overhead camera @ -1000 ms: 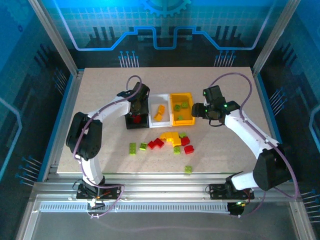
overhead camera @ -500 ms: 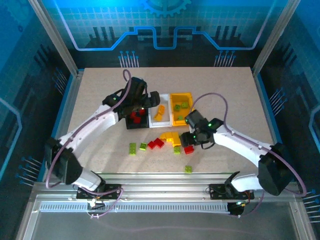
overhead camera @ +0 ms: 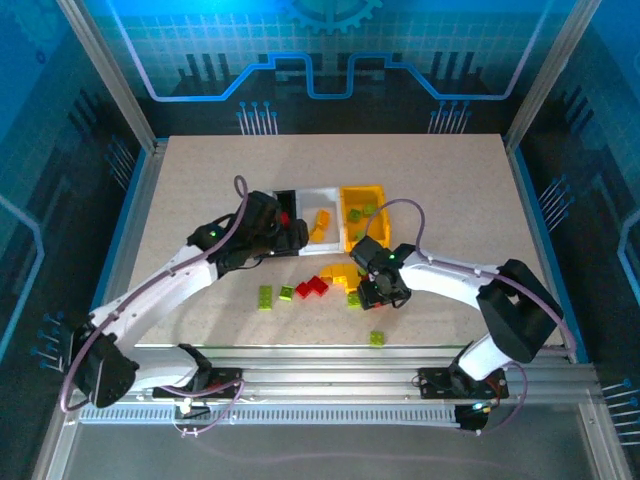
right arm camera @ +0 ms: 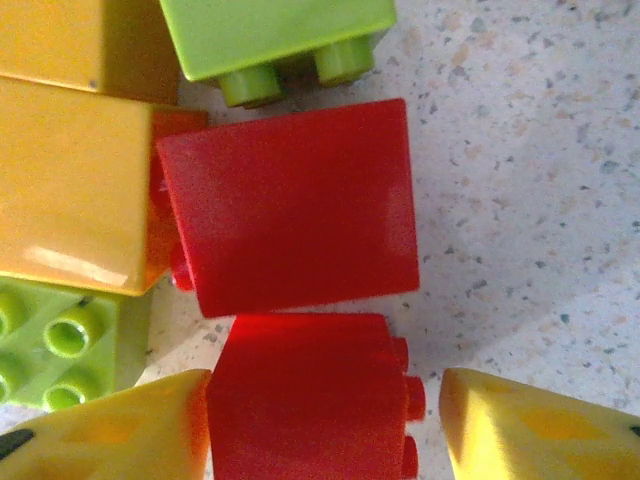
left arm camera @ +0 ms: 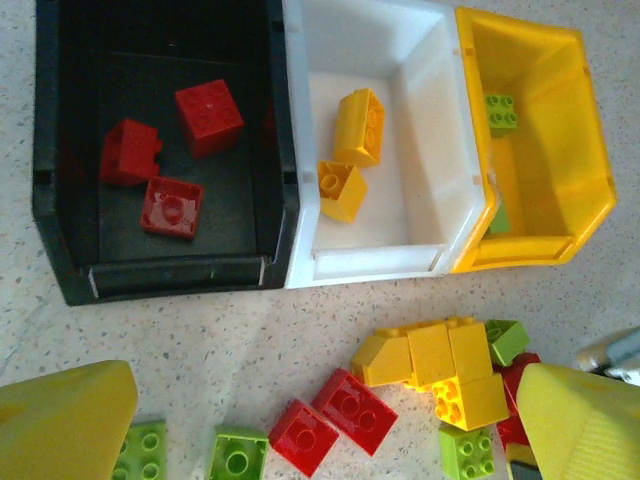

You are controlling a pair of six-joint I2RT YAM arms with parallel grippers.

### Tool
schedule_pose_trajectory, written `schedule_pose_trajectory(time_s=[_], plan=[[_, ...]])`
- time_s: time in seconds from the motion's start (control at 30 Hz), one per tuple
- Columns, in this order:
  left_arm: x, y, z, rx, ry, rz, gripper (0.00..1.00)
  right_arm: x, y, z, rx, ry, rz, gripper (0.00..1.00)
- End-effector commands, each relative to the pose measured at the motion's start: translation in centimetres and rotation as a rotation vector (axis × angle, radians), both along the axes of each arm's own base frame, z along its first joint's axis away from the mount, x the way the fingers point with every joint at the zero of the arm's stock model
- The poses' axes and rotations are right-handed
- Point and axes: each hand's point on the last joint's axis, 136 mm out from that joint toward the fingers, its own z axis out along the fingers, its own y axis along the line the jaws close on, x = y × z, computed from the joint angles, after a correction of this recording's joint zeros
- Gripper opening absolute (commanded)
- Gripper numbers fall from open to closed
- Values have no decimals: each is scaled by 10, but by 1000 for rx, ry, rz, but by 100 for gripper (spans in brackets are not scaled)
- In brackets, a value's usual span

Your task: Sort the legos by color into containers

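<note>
Black bin [left arm camera: 45, 150], white bin [left arm camera: 420, 150], yellow bin [left arm camera: 550, 150] line the top of the left wrist view; left gripper [left arm camera: 320, 372] below, spread wide, empty. Right gripper [right arm camera: 320, 385] straddles a red brick [right arm camera: 300, 420], bottom centre of its view, not clamped yet: centre up, pinch the flat sides

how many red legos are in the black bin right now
3. One red lego sits near the middle of the black bin, another to its left, the third toward the front wall. Looking straight in, likely none hidden.
</note>
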Motion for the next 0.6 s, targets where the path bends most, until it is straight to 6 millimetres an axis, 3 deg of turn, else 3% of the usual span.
schedule_pose_trajectory(time_s=[0.0, 0.13, 0.27, 0.4, 0.57], plan=[[-11, 15, -3, 26, 7, 42, 99, -2, 3, -5, 0, 5, -1, 55], [-17, 30, -11, 82, 15, 77, 99, -4, -1, 1, -1, -6, -4, 39], [-24, 50, -24, 124, 44, 131, 99, -4, -2, 28, 24, -56, 22, 30], [-35, 73, -41, 150, 78, 203, 99, 20, 36, 85, 148, -161, 107, 29], [-53, 85, -55, 141, 102, 230, 99, 57, 118, 126, 263, -232, 239, 28]])
